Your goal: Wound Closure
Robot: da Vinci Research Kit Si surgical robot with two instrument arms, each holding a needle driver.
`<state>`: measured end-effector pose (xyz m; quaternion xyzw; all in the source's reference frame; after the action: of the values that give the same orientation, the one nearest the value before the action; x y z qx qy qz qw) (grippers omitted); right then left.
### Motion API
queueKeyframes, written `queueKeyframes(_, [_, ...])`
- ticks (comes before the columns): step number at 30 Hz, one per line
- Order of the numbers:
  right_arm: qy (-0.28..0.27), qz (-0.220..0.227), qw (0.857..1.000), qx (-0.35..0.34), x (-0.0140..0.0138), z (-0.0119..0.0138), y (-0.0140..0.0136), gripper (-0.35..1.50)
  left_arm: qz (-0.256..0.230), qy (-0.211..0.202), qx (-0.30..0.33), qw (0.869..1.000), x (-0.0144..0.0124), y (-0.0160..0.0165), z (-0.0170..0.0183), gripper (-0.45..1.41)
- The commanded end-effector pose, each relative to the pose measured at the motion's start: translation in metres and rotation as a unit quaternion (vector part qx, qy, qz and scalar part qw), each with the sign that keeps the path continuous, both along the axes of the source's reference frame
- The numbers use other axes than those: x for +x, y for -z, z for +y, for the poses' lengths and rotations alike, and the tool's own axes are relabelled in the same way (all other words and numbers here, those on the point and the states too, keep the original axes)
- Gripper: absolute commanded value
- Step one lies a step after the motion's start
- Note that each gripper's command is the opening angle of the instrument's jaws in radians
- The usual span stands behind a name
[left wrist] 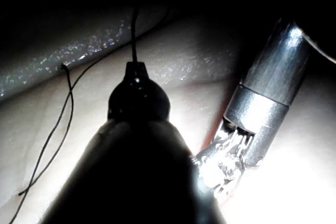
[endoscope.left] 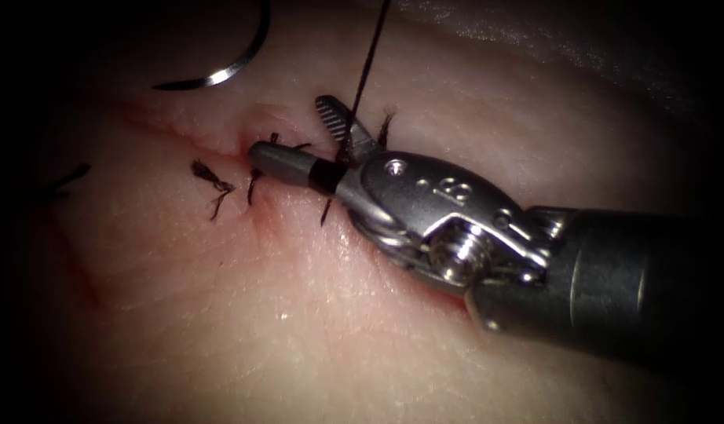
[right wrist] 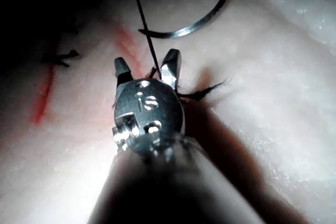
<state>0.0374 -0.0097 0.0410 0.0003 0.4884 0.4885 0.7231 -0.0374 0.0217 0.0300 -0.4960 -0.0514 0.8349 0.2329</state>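
right tool: jaws gaping astride taut thread, gripping nothing
left tool: seemingly clamping thread
needle: lying free on tissue, behind cut
tip: keeping thread deep between jaws

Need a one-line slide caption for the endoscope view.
Right hand open astride taut thread at the cut; needle lies free on tissue.

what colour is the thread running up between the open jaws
Black; the thread shows best in the endoscope view, between the right end effector jaws.
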Motion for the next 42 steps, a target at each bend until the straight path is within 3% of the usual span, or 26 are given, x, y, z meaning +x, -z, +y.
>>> queueKeyframes(1, [0.002,-0.001,1.000,-0.001,0.0006,0.0001,-0.0004,1.31,0.000,0.000,-0.001,1.000,-0.0006,-0.0003,0.0001,-0.45])
queueKeyframes(34, [0.010,-0.015,1.000,-0.020,0.0014,0.0017,-0.0010,1.30,0.000,-0.004,-0.009,1.000,-0.0014,0.0016,-0.0023,-0.45])
queueKeyframes(35, [0.014,-0.016,1.000,-0.022,0.0015,0.0016,-0.0010,0.91,0.000,-0.004,-0.009,1.000,-0.0014,0.0016,-0.0023,-0.45])
queueKeyframes(36, [0.020,-0.015,1.000,-0.018,0.0013,0.0012,-0.0007,-0.26,0.001,-0.004,-0.009,1.000,-0.0014,0.0016,-0.0024,-0.45])
queueKeyframes(37, [0.013,-0.029,0.999,-0.014,0.0012,0.0011,-0.0006,-0.35,-0.001,-0.005,-0.008,1.000,-0.0015,0.0017,-0.0024,-0.45])
queueKeyframes(42, [0.002,-0.052,0.998,-0.019,0.0013,0.0011,0.0001,-0.35,-0.002,-0.005,-0.008,1.000,-0.0018,0.0018,-0.0025,-0.45])
